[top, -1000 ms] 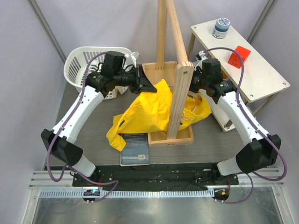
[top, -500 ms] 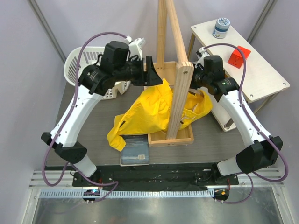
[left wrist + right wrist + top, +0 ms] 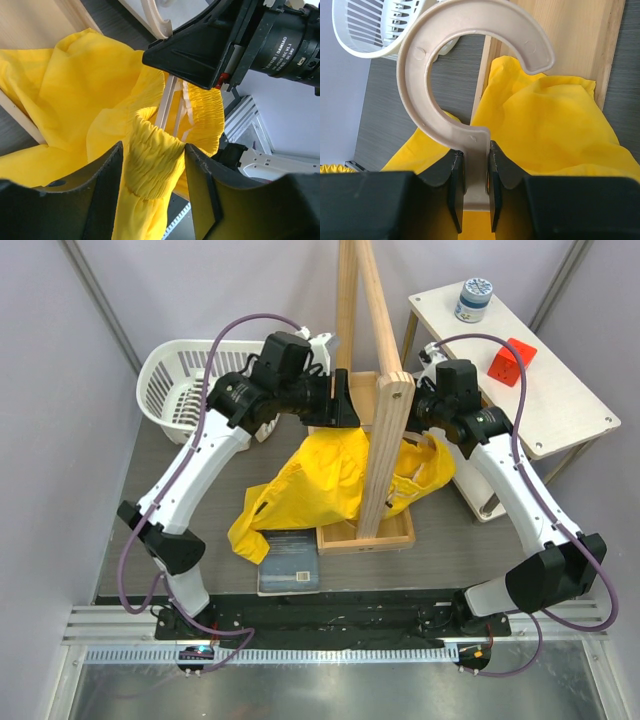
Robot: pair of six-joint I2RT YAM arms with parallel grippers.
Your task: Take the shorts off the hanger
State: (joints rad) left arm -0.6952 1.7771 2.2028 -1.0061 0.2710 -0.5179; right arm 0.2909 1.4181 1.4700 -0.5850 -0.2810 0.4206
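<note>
The bright yellow shorts [image 3: 320, 480] hang crumpled over the front of the wooden rack's tray. My left gripper [image 3: 345, 408] is closing on their gathered waistband [image 3: 152, 165], held up beside the rack post. In the left wrist view, thin light bars of the hanger [image 3: 167, 102] run inside the waistband. My right gripper [image 3: 418, 412] sits behind the post, shut on the stem of the hanger's curved hook [image 3: 470, 75]. The shorts [image 3: 545, 125] drape below it. In the top view the hanger is partly hidden by the fabric and the post.
A thick upright wooden rack [image 3: 385, 440] with a tray base [image 3: 365, 538] stands between my arms. A white basket [image 3: 175, 380] is at the back left. A book [image 3: 290, 562] lies in front. A side table [image 3: 560, 415] at the right holds a jar and a red block.
My left arm has moved slightly right and up, close to the rack post. The shorts stretch upward. My right gripper has barely moved.
</note>
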